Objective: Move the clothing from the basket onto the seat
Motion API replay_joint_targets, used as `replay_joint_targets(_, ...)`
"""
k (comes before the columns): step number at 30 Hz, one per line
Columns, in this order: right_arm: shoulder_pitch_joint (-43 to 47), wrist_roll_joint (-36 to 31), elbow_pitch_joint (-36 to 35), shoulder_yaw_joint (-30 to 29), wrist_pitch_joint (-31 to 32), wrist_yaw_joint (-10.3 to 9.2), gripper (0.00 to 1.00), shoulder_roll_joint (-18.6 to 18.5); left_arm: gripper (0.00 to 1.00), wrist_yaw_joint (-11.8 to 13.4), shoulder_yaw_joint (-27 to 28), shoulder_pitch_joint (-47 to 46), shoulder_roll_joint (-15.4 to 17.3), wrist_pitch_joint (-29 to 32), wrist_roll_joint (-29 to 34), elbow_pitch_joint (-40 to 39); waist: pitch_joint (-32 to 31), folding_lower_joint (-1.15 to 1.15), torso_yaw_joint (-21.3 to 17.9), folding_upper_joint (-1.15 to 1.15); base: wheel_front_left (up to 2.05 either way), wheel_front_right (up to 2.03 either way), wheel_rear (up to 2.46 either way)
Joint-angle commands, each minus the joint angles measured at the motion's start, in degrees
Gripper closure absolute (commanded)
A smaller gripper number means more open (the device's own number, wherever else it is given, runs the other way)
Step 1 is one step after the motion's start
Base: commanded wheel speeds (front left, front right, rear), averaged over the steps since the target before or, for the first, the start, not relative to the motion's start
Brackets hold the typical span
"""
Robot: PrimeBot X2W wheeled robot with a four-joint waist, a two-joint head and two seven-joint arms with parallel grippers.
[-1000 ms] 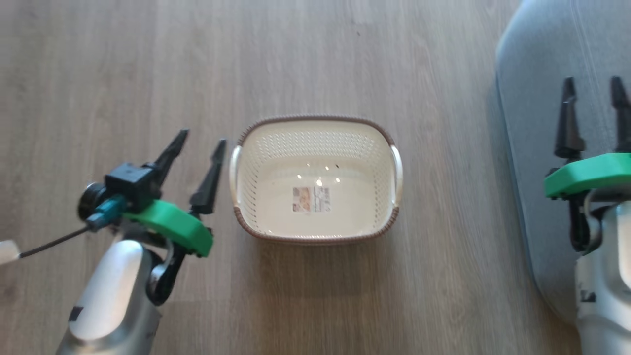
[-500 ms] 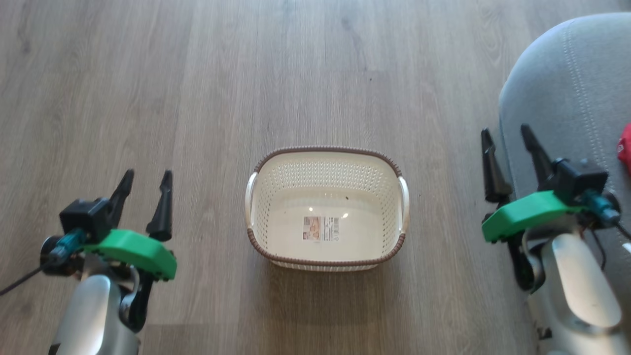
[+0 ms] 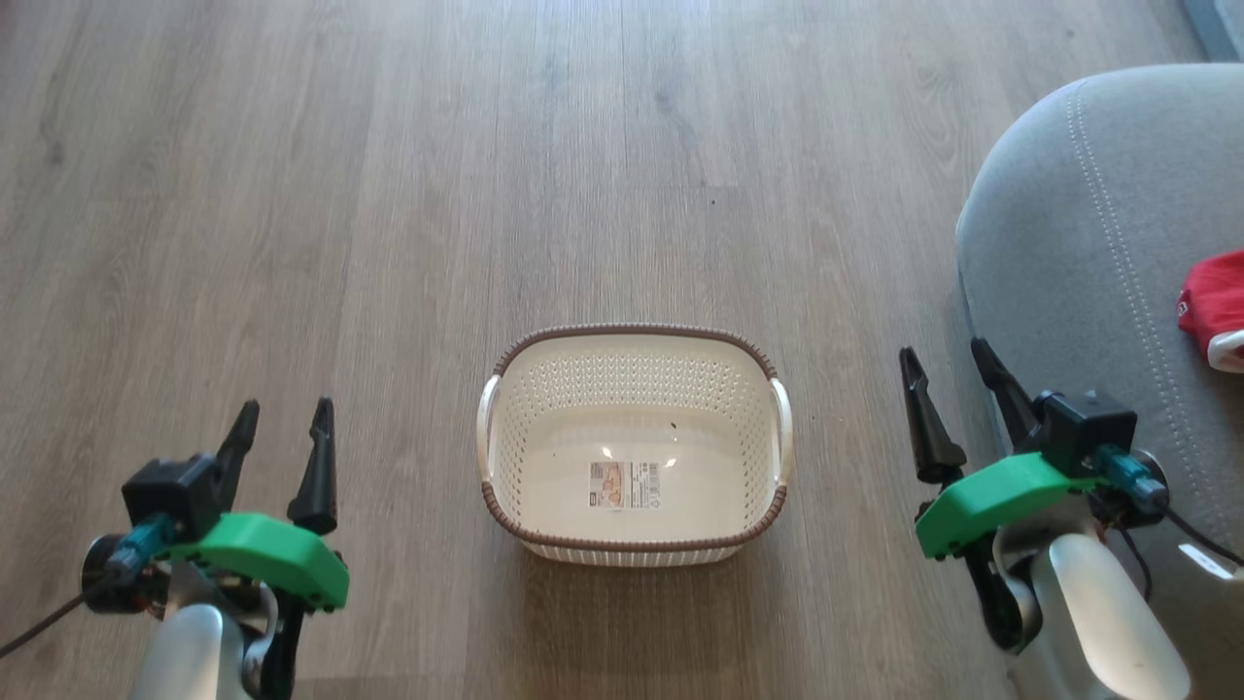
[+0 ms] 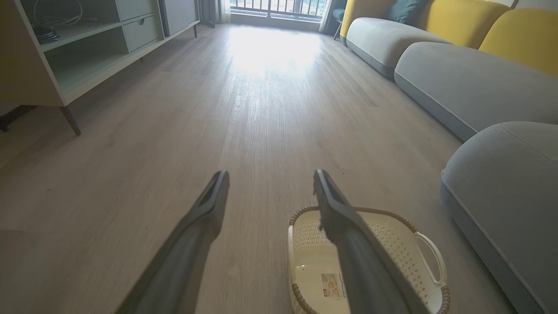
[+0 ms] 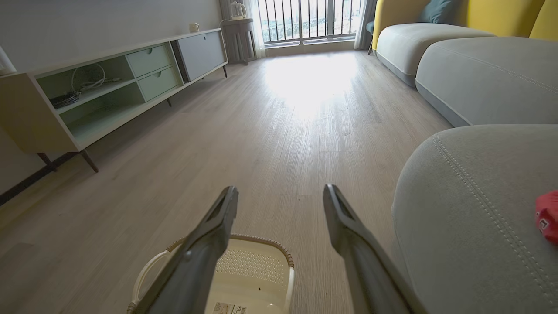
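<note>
Dark left fingers (image 3: 318, 467) and right fingers (image 3: 925, 428) spread, empty, flanking basket (image 3: 632, 544), pointing forward

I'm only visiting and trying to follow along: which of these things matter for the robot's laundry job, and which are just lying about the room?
Part of the job:
- basket, empty
- red clothing, lying on the grey seat
- left gripper and right gripper, both open, holding nothing

Just there:
- sideboard
- yellow cushions
- wooden floor
</note>
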Motion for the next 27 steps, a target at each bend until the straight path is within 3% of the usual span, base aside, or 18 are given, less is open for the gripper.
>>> replay_joint_targets(1, -0.62, 0.43, -2.01, 1.38, -0.6, -0.02, 0.0, 0.48, 0.0, -0.07, 2.27, -0.94, 0.75, -0.56, 0.72, -2.08, -0.29, 0.0, -0.01, 0.0, 0.0, 0.0, 0.0)
replay_joint_targets(27, 2.21, 0.04, 0.32, 0.5, -0.61, -0.02, 0.0, 1.06, 0.0, -0.08, 3.9, 2.6, -0.28, -0.56, 3.11, -2.54, -3.85, 0.0, 0.35, 0.0, 0.0, 0.0, 0.0)
